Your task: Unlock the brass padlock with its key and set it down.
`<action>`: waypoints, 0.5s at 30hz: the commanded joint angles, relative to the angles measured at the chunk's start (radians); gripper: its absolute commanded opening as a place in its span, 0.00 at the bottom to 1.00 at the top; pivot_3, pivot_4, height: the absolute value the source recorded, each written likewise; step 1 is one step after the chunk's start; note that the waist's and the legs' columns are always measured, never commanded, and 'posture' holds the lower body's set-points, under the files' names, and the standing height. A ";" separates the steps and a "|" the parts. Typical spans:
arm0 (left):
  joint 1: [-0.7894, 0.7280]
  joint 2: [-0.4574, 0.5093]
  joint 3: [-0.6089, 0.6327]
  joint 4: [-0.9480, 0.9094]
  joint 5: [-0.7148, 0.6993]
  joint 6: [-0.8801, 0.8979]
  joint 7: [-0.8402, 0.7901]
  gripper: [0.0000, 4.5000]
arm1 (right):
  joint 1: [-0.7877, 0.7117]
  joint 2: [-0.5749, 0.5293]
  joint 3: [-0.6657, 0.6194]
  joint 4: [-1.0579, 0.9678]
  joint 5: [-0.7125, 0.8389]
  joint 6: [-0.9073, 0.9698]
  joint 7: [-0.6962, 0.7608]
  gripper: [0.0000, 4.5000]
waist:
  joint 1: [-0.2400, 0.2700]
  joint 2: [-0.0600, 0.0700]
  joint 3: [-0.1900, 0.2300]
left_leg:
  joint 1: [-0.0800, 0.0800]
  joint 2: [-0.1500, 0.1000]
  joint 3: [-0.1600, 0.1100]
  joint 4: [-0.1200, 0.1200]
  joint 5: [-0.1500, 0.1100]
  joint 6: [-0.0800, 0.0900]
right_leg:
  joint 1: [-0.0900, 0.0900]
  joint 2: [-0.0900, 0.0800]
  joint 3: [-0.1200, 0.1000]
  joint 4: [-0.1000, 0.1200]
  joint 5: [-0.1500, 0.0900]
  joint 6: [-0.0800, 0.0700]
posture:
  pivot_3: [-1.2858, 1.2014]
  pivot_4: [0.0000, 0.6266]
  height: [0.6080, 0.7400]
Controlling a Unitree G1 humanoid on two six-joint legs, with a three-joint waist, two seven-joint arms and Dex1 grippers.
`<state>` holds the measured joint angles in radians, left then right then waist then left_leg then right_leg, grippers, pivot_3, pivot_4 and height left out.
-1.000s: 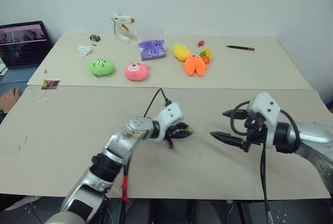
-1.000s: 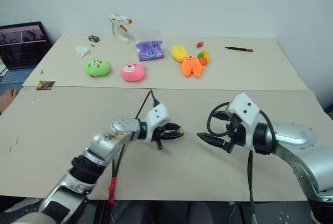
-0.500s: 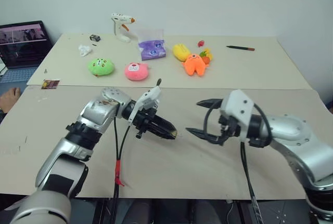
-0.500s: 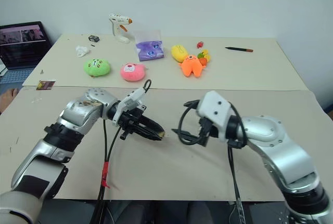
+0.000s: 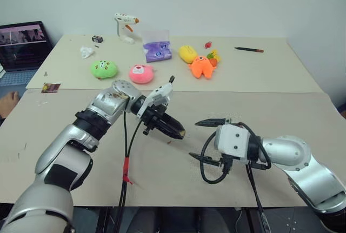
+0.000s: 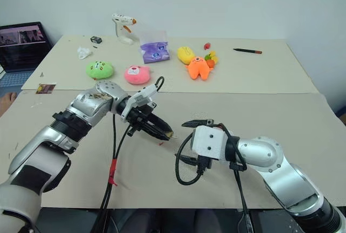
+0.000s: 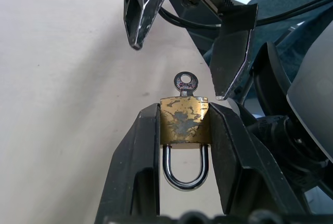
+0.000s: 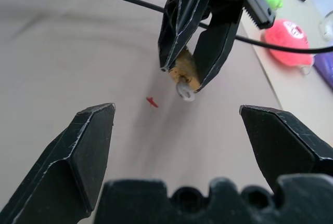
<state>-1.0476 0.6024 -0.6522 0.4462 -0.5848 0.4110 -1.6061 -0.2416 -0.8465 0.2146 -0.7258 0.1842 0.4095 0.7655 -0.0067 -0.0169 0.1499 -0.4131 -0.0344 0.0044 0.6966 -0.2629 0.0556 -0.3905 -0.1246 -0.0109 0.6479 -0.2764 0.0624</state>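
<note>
pale wall (image 5: 216, 0), beige tables (image 5: 270, 76)

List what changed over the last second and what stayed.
The left hand turned to aim the padlock, key in it, at the right hand, which rolled and moved in toward it, open. The grip on the padlock held; the toys stayed put.

Change over the last second, head views. The left end effector (image 5: 175, 131), clamped on the brass padlock (image 7: 184, 120) with the key (image 7: 186, 83) in its base, now lies nearer the desk's (image 5: 281, 76) centre, pointing toward 4 o'clock rather than 3 o'clock. The right end effector (image 5: 208, 138), fingers spread wide, has travelled toward 9 o'clock and rolled, and now sits just beside the padlock.
</note>
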 commanded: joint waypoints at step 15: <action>-0.041 0.009 -0.015 0.008 -0.046 -0.033 -0.008 0.18 | 0.017 0.062 -0.002 0.008 -0.057 -0.075 0.022 0.45 | -0.004 0.000 0.000 | -0.001 0.000 0.000 0.000 0.000 0.000 | 0.000 0.000 0.000 0.000 0.000 0.000 | 0.52 0.24 0.99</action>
<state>-1.0528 0.6179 -0.6802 0.4509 -0.6166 0.3918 -1.6061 -0.2276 -0.7911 0.2187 -0.6941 0.1301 0.3505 0.7871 -0.0108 -0.0170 0.1499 -0.4138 -0.0346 0.0043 0.6968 -0.2629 0.0557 -0.3905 -0.1246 -0.0111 0.6483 -0.2764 0.0624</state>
